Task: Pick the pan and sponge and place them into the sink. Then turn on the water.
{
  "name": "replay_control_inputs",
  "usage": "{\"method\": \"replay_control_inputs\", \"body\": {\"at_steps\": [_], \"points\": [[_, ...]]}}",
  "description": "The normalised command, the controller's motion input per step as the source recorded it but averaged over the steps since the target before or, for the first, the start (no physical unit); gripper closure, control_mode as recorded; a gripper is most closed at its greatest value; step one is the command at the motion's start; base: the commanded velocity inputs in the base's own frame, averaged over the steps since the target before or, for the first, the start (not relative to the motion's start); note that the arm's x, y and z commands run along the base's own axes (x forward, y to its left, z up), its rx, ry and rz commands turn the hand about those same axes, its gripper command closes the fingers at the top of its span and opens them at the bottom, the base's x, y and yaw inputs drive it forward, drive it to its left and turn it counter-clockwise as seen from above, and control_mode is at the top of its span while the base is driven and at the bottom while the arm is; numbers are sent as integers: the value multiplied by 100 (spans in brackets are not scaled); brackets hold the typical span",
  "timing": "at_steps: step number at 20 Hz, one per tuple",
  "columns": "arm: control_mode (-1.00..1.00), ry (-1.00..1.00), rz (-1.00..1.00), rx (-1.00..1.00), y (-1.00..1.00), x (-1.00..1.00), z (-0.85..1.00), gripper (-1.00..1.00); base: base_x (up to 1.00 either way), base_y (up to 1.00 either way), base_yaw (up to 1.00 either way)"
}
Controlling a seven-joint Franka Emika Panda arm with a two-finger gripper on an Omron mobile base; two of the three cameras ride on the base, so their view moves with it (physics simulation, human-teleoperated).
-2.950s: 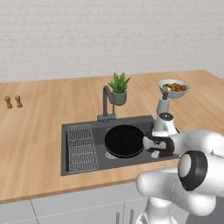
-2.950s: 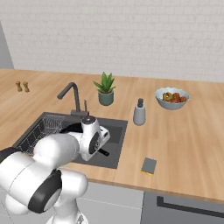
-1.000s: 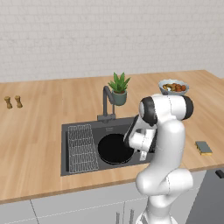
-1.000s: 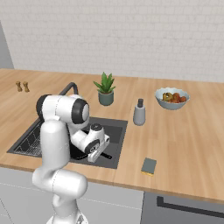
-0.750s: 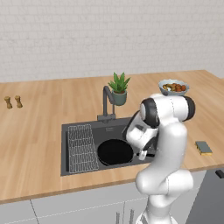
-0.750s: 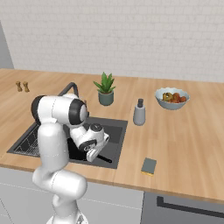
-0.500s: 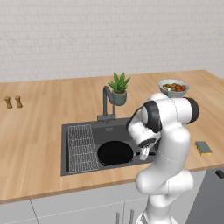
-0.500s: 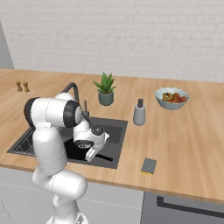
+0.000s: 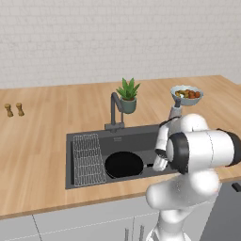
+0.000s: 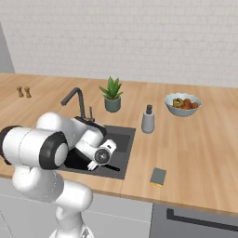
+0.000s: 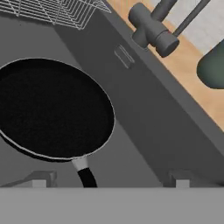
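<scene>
The black pan (image 9: 124, 164) lies flat on the floor of the dark grey sink (image 9: 94, 136), beside the wire rack (image 9: 87, 157). In the hand view the pan (image 11: 52, 109) is close below, and its thin handle (image 11: 87, 177) runs toward my gripper (image 11: 109, 180). The gripper is open, its tips far apart on either side of the handle and not touching it. From the right base view my hand (image 10: 104, 155) hangs over the sink's (image 10: 122, 139) right part, above the handle (image 10: 111, 167). The yellow and grey-green sponge (image 10: 158, 176) rests on the counter right of the sink. No water comes from the faucet (image 9: 114, 106).
A potted plant (image 9: 128, 94) stands behind the faucet (image 10: 74, 97). A soap dispenser (image 10: 148, 120) and a fruit bowl (image 10: 182, 104) sit on the counter to the right. Two small shakers (image 9: 14, 109) stand far left. My bulky arm links hang over the sink's front right edge.
My arm has folded down from upright, its upper links now low and close to the cameras. The hand stays over the sink's right side. The pan has not moved.
</scene>
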Motion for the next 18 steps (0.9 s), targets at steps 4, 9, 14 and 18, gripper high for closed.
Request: {"method": "replay_control_inputs", "body": {"at_steps": [4, 9, 14, 18], "points": [[-100, -2, 0, 21, -24, 1, 100, -100, 0, 0, 0], [-100, 0, 0, 21, -11, 36, 100, -100, 0, 0, 0], [-100, 2, 0, 17, -6, 25, 100, -100, 0, 0, 0], [-100, 5, -1, 12, -36, -42, 86, -100, 0, 0, 0]]}}
